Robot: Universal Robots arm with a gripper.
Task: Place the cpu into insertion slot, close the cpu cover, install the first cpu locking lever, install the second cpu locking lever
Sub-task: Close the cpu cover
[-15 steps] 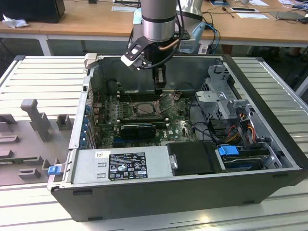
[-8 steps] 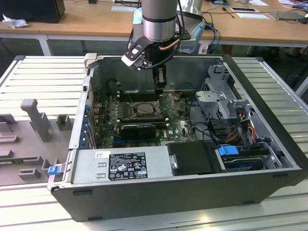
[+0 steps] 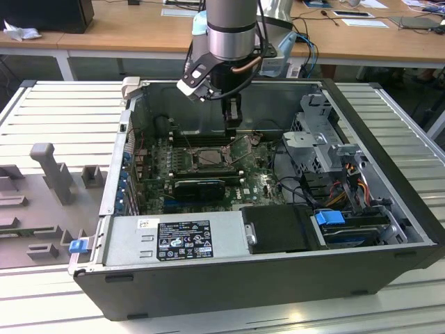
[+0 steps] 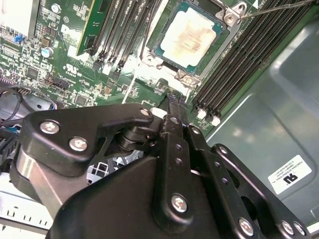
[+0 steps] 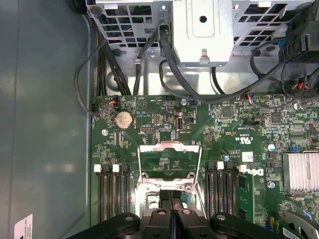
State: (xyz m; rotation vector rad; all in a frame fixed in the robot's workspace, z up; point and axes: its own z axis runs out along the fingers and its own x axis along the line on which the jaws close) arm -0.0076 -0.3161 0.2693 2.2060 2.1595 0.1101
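The cpu (image 4: 194, 34), a pale silver-beige square, lies seated in the dark-framed insertion slot (image 4: 160, 47) on the green motherboard; in the exterior view it is the light patch (image 3: 208, 156). The cpu cover (image 5: 169, 147), a thin silver frame with a cut-out centre, stands swung open off the socket. A thin wire locking lever (image 4: 279, 7) juts out beside the socket corner. My gripper (image 3: 233, 122) hangs inside the case just behind the socket. Its black fingers are shut together with nothing between them, tips close to the cover's hinge end (image 4: 172, 99) (image 5: 171, 211).
Black memory slots (image 4: 239, 64) flank the socket. A grey drive cage (image 5: 202, 30) with black cables sits beyond the board, and a ribbed heatsink (image 5: 301, 172) lies at the side. The power supply (image 3: 174, 240) and the case walls (image 3: 118, 174) box the space in.
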